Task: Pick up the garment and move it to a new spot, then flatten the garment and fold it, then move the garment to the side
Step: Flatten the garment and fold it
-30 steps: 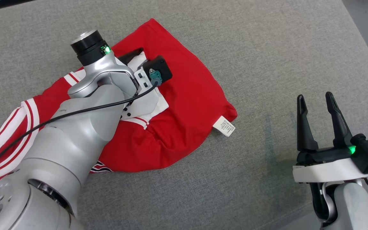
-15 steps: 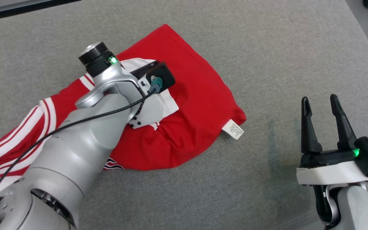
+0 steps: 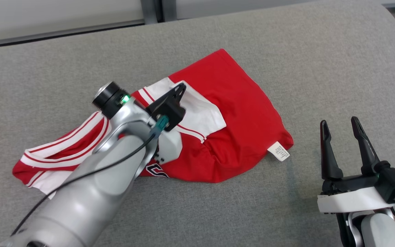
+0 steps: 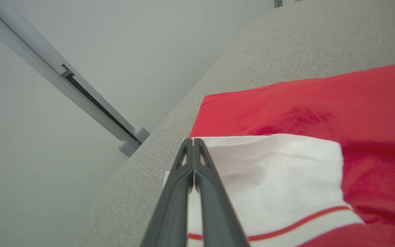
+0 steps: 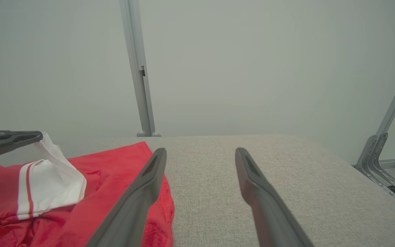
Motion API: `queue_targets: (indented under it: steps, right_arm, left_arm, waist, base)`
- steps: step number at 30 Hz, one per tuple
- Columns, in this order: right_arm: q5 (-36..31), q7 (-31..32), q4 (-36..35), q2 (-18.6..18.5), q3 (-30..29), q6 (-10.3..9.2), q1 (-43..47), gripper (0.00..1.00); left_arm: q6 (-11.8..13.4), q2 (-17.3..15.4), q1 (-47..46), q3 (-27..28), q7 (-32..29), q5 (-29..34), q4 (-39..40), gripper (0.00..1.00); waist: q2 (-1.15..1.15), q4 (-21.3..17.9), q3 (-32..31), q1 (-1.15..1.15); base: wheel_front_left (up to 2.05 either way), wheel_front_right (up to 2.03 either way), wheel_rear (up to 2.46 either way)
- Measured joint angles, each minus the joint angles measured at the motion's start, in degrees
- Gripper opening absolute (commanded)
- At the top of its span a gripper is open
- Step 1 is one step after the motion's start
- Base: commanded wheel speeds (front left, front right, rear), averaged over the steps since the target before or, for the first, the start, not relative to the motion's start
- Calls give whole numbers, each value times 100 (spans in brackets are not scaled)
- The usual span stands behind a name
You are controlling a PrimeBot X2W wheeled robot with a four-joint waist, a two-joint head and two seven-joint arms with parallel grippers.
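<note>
on pad (image 3: 303, 51): 2 garments (image 3: 245, 113), one nipped by l end effector (image 3: 182, 88).

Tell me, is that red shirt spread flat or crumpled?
Crumpled: the red garment lies bunched on the grey surface, its white part doubled over and pinched by the left fingers.

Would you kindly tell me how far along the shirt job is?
Done: left pincer is shut on the shirt's white flap. In hand: the pickup, flap raised. Left: moving, flattening, folding, setting aside; the shirt lies crumpled, right pincer open and apart.
</note>
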State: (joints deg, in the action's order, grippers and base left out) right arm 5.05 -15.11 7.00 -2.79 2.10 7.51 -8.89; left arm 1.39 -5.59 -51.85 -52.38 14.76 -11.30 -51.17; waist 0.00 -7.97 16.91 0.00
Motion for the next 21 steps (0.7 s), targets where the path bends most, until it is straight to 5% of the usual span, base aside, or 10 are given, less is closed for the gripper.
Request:
queue_targets:
  steps: [13, 18, 21]
  right_arm:
    - [330, 0, 545, -24, 36, -1, -76, 100]
    - [1060, 36, 1937, -689, 764, 1, -1056, 100]
    - [1441, 625, 2647, -1215, 1281, 0, -1963, 100]
  left_arm:
    - [744, -1437, 2621, 593, 23, -699, 2884, 0]
    - [1066, -1756, 3150, 691, -44, -792, 3747, 0]
    - [1183, -1842, 3183, 711, -124, -777, 4161, 0]
  waist:
    - [0, 643, -395, 0]
    - [0, 1026, -400, 0]
    - [0, 1255, -351, 0]
  base:
    - [0, 0, 0]
    - [0, 0, 0]
    - [0, 0, 0]
